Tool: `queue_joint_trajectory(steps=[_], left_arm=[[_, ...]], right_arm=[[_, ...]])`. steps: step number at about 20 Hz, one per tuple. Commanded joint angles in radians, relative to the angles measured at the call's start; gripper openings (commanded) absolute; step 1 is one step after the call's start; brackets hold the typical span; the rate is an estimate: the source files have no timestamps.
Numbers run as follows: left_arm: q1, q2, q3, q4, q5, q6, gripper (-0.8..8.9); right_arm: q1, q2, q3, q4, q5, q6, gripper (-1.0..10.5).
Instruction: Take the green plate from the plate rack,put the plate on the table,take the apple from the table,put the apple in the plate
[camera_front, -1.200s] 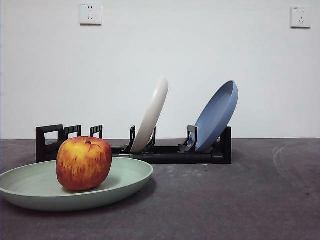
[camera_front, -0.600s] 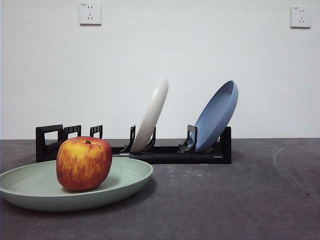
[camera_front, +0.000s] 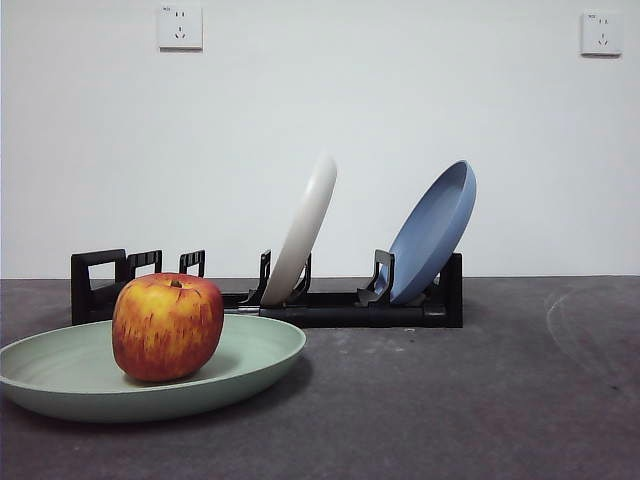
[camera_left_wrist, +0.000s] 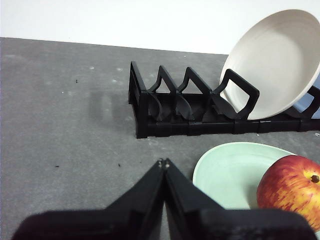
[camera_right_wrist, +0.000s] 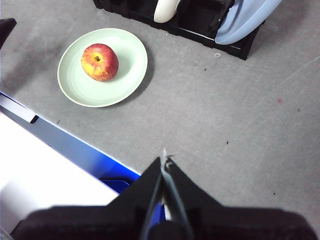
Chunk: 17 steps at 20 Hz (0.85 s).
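Both end effectors pinched closed, empty, pulled back. Nothing shifted lately: apple (camera_front: 167, 327) sits in green plate (camera_front: 250, 365) on table (camera_front: 480, 400), near plate rack (camera_front: 340, 308). Looks done.

Even, soft light fills all views, sharp and free of glare, with a faint shadow beside the green plate (camera_front: 150, 375) on the table (camera_front: 480, 400).

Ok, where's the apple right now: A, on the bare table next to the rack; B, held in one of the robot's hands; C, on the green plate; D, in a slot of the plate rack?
C: the apple sits on the green plate, which lies flat on the table in front of the plate rack; neither hand touches it.
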Motion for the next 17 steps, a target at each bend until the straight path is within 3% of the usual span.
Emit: queue_joint_trajectory(steps=[1,5,6,9,11,14,15,17], left_arm=[[0.003,0.0,-0.008,0.008,-0.003,0.005,-0.03],[0.003,0.0,-0.008,0.008,-0.003,0.005,-0.03],[0.003,0.0,-0.008,0.007,-0.003,0.005,-0.03],[0.003,0.0,-0.008,0.007,-0.003,0.005,-0.03],[0.003,0.0,-0.008,0.007,-0.003,0.005,-0.03],[0.003,0.0,-0.008,0.008,-0.003,0.005,-0.03],[0.003,0.0,-0.008,0.008,-0.003,0.005,-0.03],[0.003,0.0,-0.008,0.008,-0.003,0.005,-0.03]], right_arm=[[0.001,0.0,-0.008,-0.022,0.005,0.01,0.0],[0.001,0.0,-0.008,-0.022,0.009,-0.002,0.0],[0.001,0.0,-0.008,-0.013,0.045,-0.023,0.0],[0.0,0.0,-0.016,0.134,0.299,-0.079,0.0],[-0.014,-0.005,-0.057,0.266,0.394,-0.19,0.0],[-0.132,-0.039,-0.23,0.502,0.375,-0.383,0.0],[-0.187,-0.052,-0.303,0.589,0.335,-0.404,0.0],[-0.332,-0.088,-0.483,0.783,0.142,-0.409,0.0]])
